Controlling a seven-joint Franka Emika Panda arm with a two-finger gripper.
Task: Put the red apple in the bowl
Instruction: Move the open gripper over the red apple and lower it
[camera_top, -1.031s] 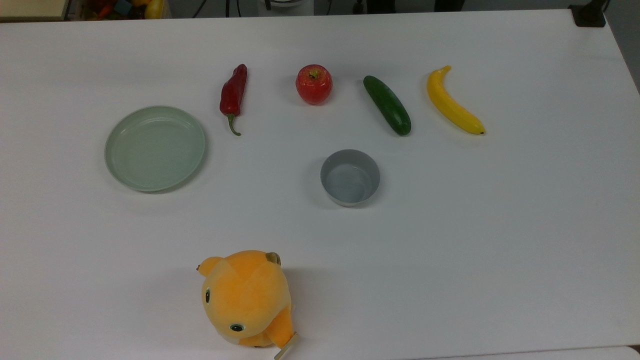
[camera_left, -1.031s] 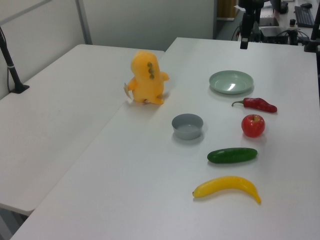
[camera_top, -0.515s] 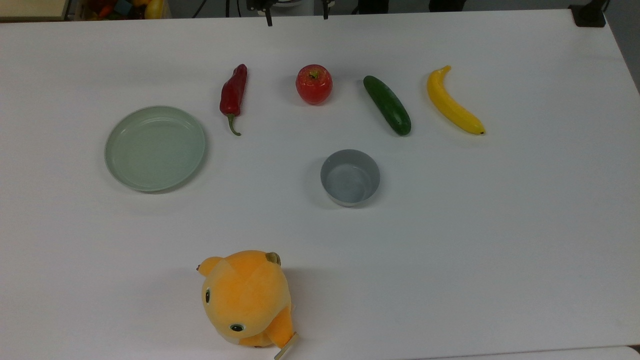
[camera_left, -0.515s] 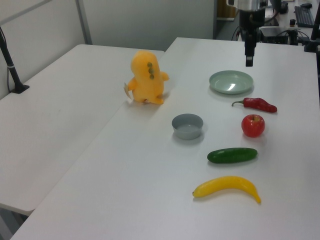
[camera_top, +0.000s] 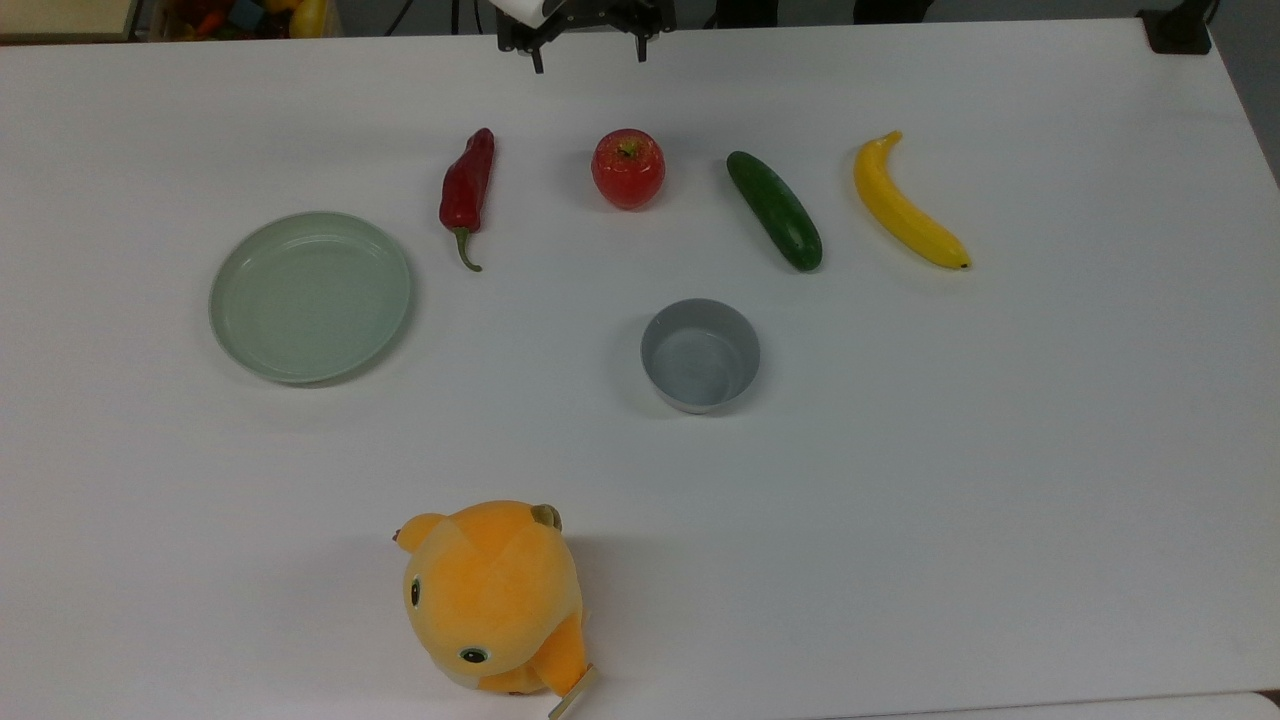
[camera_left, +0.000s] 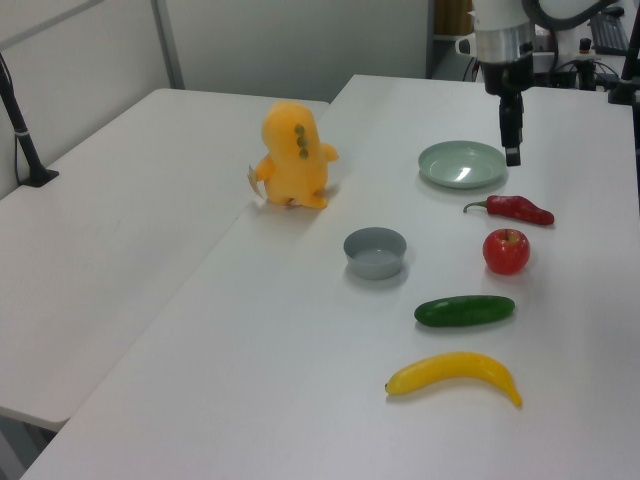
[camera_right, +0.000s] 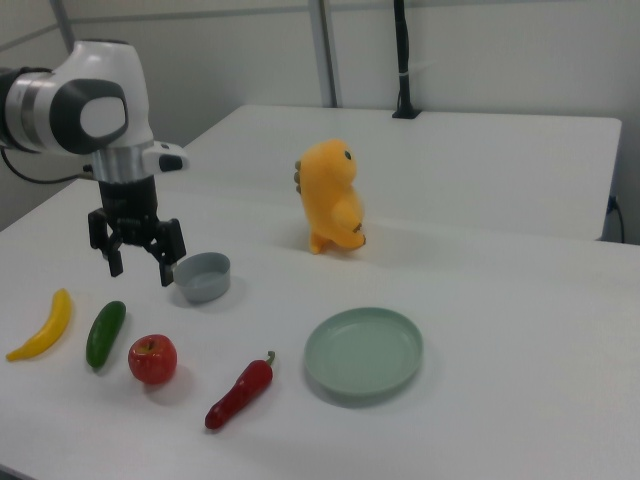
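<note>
Tabletop (camera_top: 1000, 450): white, carries all items.

Plush toy (camera_top: 492, 597): orange, upright near the top view's bottom edge, well apart from the work.

Plate (camera_top: 310, 296): pale green, shallow, at the top view's left; not the target.

Claw (camera_right: 135, 256): black, two fingers spread wide, nothing held; hangs above the tabletop, near the apple's end of the row and above the apple in the right view.

Banana (camera_top: 905, 205), cucumber (camera_top: 775, 209), chili pepper (camera_top: 467, 188): lie in the row with the apple, each apart from it.

Bowl (camera_top: 700, 354): grey, deep-sided, empty, in front of the row, near the apple and cucumber.

Red apple (camera_top: 628, 168): upright, stem dimple up, between chili pepper and cucumber, untouched.

Step in hand, as judged: approach. Best done by centring the wide claw over the dimple, descending straight, and closing across the widest part; the glossy round skin may slip if gripped high.
</note>
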